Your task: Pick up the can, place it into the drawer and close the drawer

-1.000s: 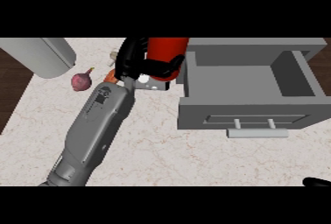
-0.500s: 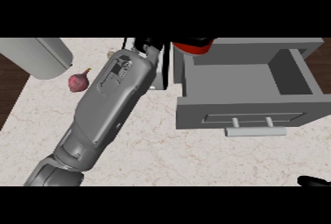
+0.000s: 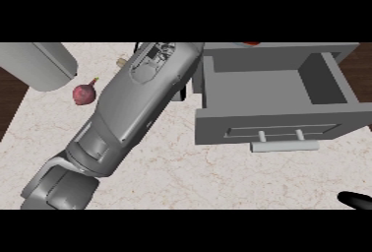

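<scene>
Nearest, at the view's lower right corner and well in front of the drawer (image 3: 270, 121), a black tip of the right robot hand (image 3: 355, 200) is showing; whether it is apart or together cannot be told. The pale bench (image 3: 218, 177) is carrying the grey drawer, which is standing open with its handle (image 3: 285, 146) facing the viewer. To the drawer's left, the left forearm (image 3: 138, 103) is stretching diagonally toward the far edge. The left robot hand is lying past that edge, so its state cannot be told. Left of the forearm, a red onion (image 3: 85, 93) is lying beside a grey rounded object (image 3: 36, 64). Just behind the drawer's back wall, a red sliver of the can (image 3: 251, 43) is peeking in.
</scene>
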`<action>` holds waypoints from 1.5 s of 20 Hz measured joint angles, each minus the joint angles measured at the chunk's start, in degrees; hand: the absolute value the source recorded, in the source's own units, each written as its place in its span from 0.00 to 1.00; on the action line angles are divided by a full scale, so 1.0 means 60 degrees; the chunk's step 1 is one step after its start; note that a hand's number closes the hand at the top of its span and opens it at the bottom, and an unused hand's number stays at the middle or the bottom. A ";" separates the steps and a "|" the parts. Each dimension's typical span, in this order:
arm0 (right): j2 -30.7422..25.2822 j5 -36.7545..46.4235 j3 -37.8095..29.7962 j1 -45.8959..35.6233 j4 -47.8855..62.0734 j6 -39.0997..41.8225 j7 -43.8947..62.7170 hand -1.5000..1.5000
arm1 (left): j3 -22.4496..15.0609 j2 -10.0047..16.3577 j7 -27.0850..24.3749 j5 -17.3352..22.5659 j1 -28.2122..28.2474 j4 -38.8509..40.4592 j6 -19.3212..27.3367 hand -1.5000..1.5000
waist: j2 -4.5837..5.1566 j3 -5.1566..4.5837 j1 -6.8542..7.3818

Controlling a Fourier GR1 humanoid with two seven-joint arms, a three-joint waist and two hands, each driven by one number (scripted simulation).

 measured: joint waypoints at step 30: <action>-0.1111 0.0983 0.0622 -0.1294 0.0407 0.0502 -0.0278 0.00 | -0.1566 0.0000 -0.1280 0.2359 -0.2138 0.3164 0.2171 0.00 | 0.0214 0.0022 -0.0627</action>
